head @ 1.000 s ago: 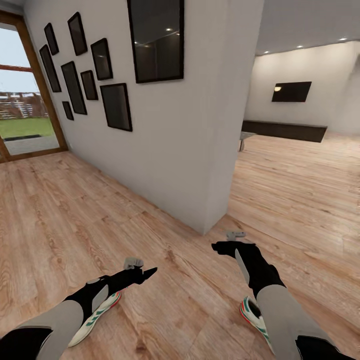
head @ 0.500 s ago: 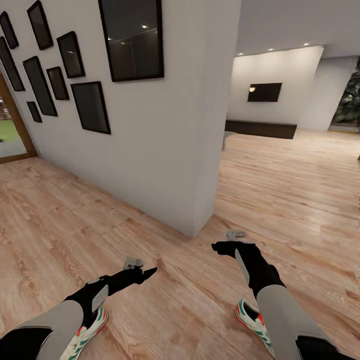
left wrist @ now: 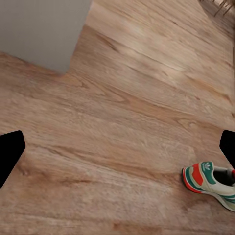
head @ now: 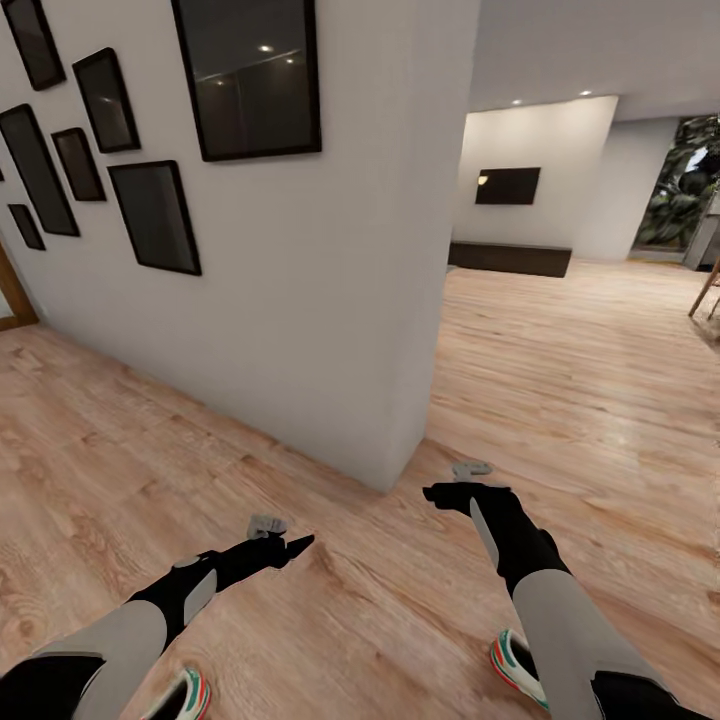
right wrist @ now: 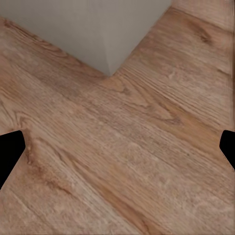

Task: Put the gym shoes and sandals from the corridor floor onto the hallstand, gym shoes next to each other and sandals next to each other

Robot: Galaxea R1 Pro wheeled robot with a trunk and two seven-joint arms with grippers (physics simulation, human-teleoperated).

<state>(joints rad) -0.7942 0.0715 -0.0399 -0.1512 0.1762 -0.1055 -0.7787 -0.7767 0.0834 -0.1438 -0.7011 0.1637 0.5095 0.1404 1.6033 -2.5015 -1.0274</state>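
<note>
Your view has swung right since a second ago — the glass door is almost gone from the left edge, and the far room with its dark wall screen and low cabinet now opens wider. Both gym shoes have slid toward the bottom edge: one gym shoe peeks out under your left arm, the other gym shoe beside your right forearm, both on the corridor floor. The white wall corner with black frames stands just ahead. Left gripper and right gripper hover empty, jaws spread wide. The left wrist view catches one shoe's red-orange heel.
</note>
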